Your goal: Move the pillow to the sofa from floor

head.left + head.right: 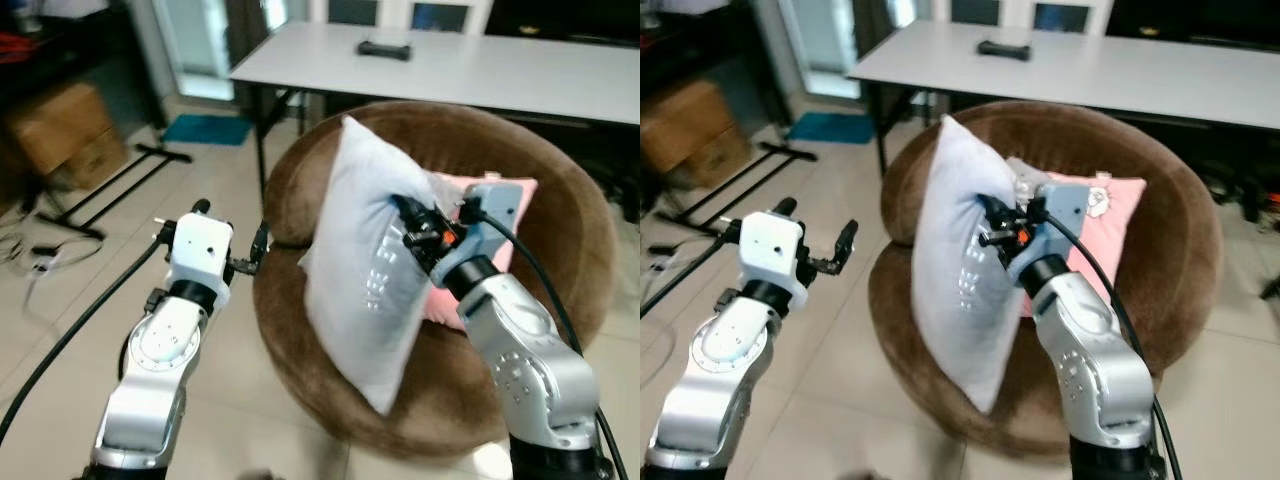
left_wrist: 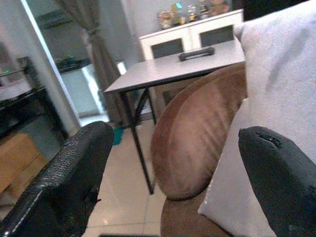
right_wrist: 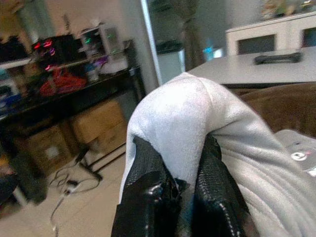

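A white pillow stands on edge over the round brown sofa chair, its lower corner near the seat's front. My right gripper is shut on the pillow's edge; in the right wrist view the fingers pinch a fold of the white fabric. My left gripper hovers open to the left of the chair, apart from the pillow, its fingertips spread wide with the pillow beyond.
A pink cushion leans on the chair's back behind the pillow. A white table with a dark object stands behind. Cardboard boxes, a black stand and cables lie on the tiled floor at left.
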